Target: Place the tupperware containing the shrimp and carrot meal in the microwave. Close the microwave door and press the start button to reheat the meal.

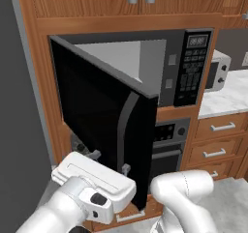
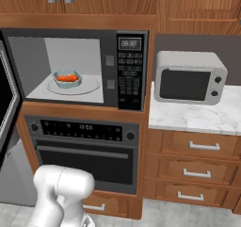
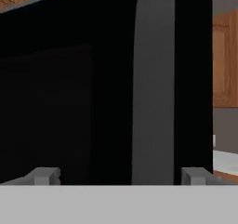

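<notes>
You have the microwave (image 2: 75, 68) open, and the tupperware (image 2: 68, 79) already sits inside on the round glass turntable (image 2: 92, 86), toward the left rear of the light grey cavity. The shrimp and carrot meal (image 2: 68, 78) shows as a small orange heap in the tray. The keypad column (image 2: 129, 73) with its small display runs down the right side of the cavity.

The microwave door (image 1: 104, 125) stands swung out to the left, well away from the cabinet frame, its dark glass face turned toward you and its curved grey handle (image 1: 122, 130) near the free edge. Your gripper (image 1: 109, 162) is low in front of that door's outer face, close to its bottom edge. In the hand view the jaws stand wide apart with nothing between them, one finger tip (image 3: 44, 175) left of the handle (image 3: 153, 86) and the other to its right; you cannot tell from these views whether either tip touches the panel.

Below the microwave is the black oven (image 2: 87, 150) with its horizontal bar handle. To the right, a small white-silver appliance (image 2: 188, 77) rests on the marble counter (image 2: 197, 117), toward its back edge, above the wooden drawers (image 2: 197, 167).
</notes>
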You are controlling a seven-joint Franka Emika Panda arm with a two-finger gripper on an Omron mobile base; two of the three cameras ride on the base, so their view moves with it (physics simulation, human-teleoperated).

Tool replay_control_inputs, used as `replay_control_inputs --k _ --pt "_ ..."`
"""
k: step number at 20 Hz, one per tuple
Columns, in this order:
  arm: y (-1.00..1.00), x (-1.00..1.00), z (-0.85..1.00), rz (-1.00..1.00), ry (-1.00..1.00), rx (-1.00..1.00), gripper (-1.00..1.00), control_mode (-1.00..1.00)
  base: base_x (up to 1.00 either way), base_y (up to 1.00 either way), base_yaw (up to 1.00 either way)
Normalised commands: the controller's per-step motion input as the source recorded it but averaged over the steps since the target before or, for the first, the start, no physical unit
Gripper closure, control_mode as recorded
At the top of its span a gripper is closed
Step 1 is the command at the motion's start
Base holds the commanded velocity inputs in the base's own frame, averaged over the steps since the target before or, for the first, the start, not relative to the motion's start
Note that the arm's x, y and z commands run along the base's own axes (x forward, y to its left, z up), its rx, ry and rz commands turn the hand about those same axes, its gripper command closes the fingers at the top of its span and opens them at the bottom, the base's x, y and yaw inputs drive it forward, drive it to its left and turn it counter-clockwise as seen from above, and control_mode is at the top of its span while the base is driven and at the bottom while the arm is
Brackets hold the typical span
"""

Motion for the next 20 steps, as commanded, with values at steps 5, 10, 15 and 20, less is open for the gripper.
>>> replay_control_inputs --k 5,10,15,20 --pt "-0.73 1.00 0.00 -0.05 0.03 0.08 -1.00 -1.00 0.00 0.00 0.00" --pt "-0.70 0.97 0.00 -0.05 0.02 0.09 -1.00 -1.00 0.00 0.00 0.00" --pt "-0.55 0.96 0.00 -0.02 0.01 0.06 -1.00 -1.00 0.00 0.00 0.00" --pt "-0.19 0.90 0.00 -0.08 0.02 0.02 -1.00 -1.00 0.00 0.00 0.00"
